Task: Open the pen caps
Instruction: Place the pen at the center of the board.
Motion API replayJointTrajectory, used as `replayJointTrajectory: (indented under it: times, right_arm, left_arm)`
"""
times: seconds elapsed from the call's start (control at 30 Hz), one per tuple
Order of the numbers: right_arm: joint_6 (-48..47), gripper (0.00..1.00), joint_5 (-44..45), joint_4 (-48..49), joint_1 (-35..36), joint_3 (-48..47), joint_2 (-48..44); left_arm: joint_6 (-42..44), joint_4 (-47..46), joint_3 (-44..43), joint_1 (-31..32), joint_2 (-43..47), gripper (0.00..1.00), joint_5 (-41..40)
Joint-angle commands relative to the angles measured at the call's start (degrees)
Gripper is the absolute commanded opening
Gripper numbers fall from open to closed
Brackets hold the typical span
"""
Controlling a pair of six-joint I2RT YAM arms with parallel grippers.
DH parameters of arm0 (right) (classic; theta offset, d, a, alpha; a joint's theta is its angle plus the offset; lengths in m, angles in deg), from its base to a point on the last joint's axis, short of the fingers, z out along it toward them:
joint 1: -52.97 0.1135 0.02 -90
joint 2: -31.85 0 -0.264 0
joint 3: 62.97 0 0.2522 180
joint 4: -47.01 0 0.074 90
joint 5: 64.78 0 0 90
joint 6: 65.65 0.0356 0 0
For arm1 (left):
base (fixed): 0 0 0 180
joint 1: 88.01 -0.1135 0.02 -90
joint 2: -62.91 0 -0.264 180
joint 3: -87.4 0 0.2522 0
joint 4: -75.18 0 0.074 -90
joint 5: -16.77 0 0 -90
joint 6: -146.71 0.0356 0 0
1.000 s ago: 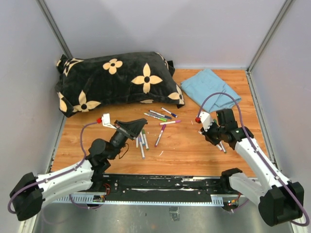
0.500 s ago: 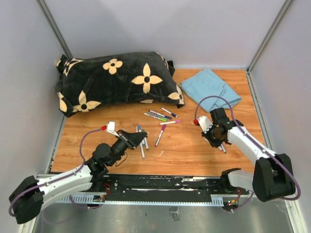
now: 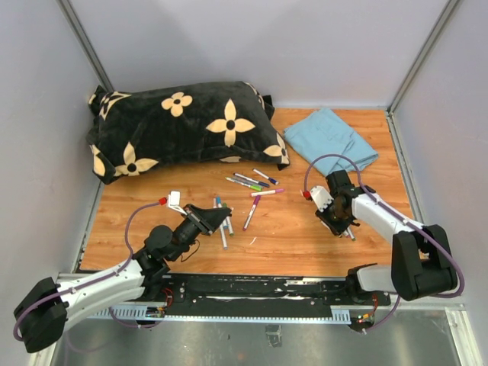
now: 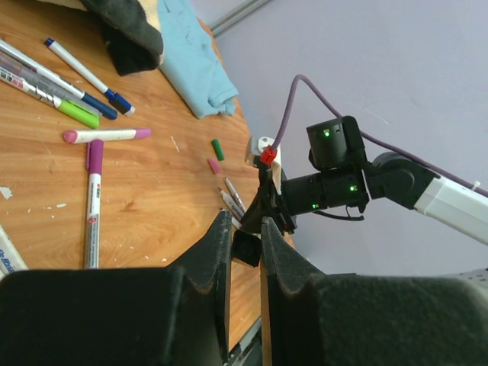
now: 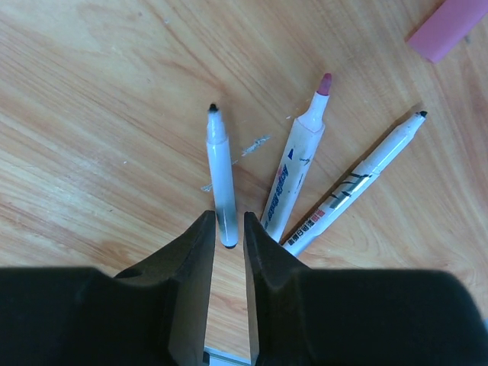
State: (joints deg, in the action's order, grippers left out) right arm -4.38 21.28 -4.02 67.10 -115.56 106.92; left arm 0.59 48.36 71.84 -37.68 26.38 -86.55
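The left tool [image 4: 245, 223] is clamping a small black cap [image 4: 245, 248] above the surface [image 4: 152, 206]. The right tool [image 5: 228, 219] is straddling the end of an uncapped pen [image 5: 219, 164] lying flat, gripping or not I cannot tell; a green cap [image 4: 217, 145] and a pink cap [image 4: 214, 165] are lying nearby.

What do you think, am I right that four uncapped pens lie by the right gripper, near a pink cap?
Not quite: the right wrist view shows three uncapped pens, not four, by the right gripper, near a pink cap.
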Motion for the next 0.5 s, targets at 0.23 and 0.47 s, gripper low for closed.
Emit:
replayJointTrajectory:
  times: [0.23, 0.47]
  right_arm:
    - [0.60, 0.24, 1.22, -1.55, -0.30, -1.77, 1.50]
    - [0.61, 0.26, 0.59, -2.32, -0.24, -2.87, -0.46]
  left_arm:
    - [-0.66, -0.82, -0.08, -0.23, -0.66, 0.00, 0.52]
    - [-1.06, -0.89, -0.80, -0.23, -3.14, 0.00, 2.14]
